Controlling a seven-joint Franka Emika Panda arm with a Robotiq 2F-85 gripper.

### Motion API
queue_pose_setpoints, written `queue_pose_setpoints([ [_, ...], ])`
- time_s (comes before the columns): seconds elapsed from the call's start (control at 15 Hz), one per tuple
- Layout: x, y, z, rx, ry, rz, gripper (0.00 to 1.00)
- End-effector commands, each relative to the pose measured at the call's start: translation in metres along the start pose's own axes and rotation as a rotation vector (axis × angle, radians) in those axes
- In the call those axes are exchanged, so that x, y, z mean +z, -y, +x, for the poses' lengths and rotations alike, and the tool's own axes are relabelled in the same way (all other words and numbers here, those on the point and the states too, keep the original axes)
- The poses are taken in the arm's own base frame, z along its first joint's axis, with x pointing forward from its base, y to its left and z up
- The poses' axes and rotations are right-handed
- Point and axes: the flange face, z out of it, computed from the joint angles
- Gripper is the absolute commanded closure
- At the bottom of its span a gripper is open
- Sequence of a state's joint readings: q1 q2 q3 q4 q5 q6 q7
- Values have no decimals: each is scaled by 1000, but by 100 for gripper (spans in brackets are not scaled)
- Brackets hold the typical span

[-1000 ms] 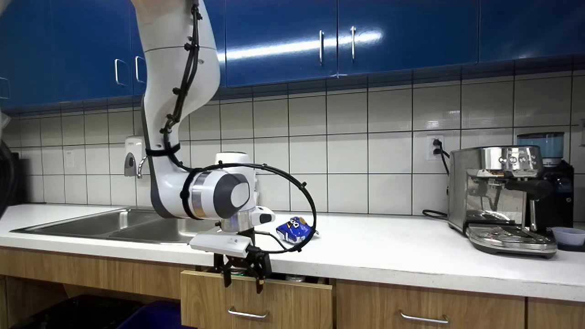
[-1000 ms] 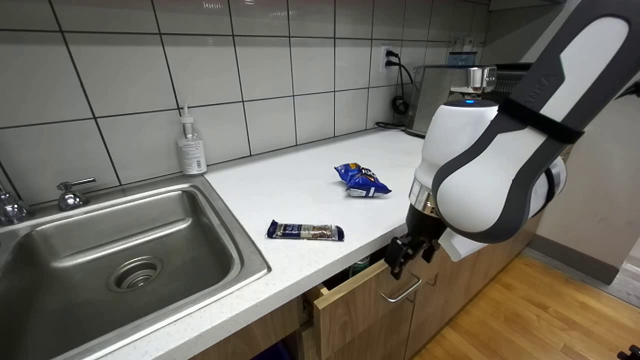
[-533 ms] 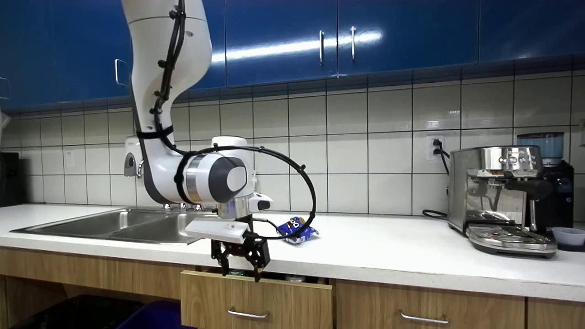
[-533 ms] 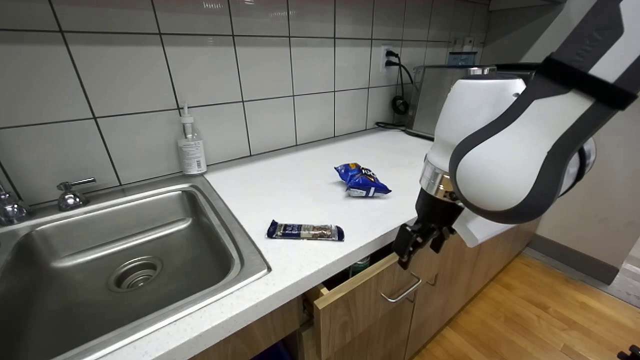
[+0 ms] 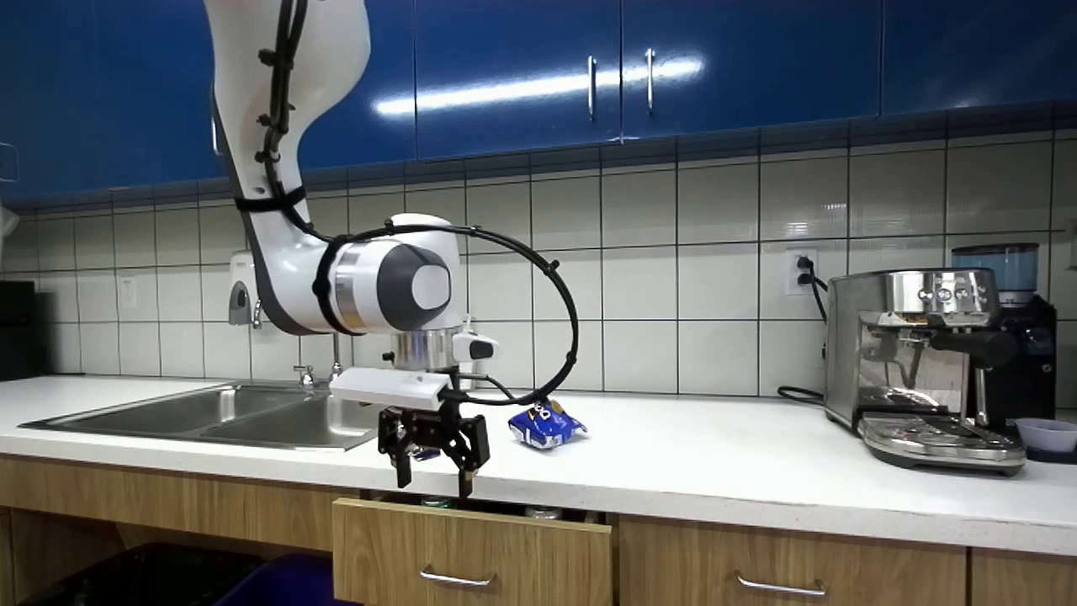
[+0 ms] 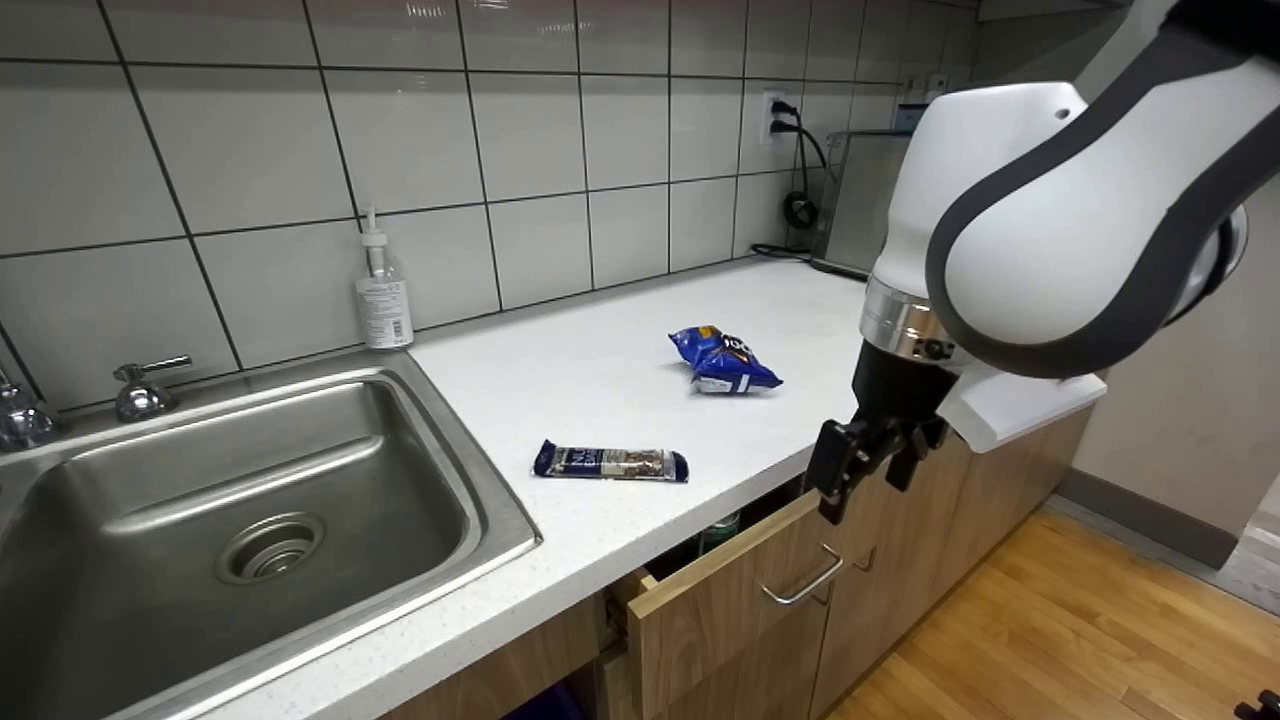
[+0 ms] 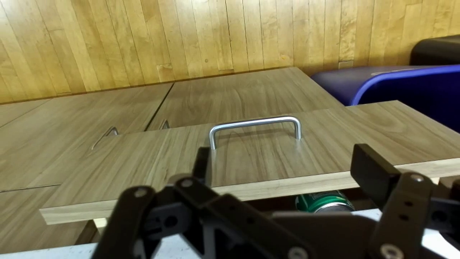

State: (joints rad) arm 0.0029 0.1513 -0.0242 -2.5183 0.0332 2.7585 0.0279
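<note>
Wrist view: the gripper (image 7: 283, 158) is seen with its jaws spread wide above the partly open drawer (image 7: 255, 158), in which a green can (image 7: 320, 200) is contained. In an exterior view, the arm (image 5: 294, 273) is bent and the gripper is directed downward, near but apart from the drawer.

Pointing the gripper (image 5: 434, 484) down, holding its black fingers (image 7: 373, 171) wide apart. Carrying the rounded white wrist (image 5: 395, 290) just above the gripper and slanting the forearm (image 5: 328, 76) up from there, higher over the gripper and off to one side.
</note>
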Motion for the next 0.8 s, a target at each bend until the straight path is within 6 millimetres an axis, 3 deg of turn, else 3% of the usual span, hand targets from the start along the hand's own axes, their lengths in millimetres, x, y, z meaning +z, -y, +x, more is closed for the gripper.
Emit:
queue_pose_setpoints([
  [0.0,-26,-3,-16,-17,40,6,0],
  [0.53,-53,-3,-28,-34,79,5,0],
  [0.73,-44,0,-21,-19,74,6,0],
])
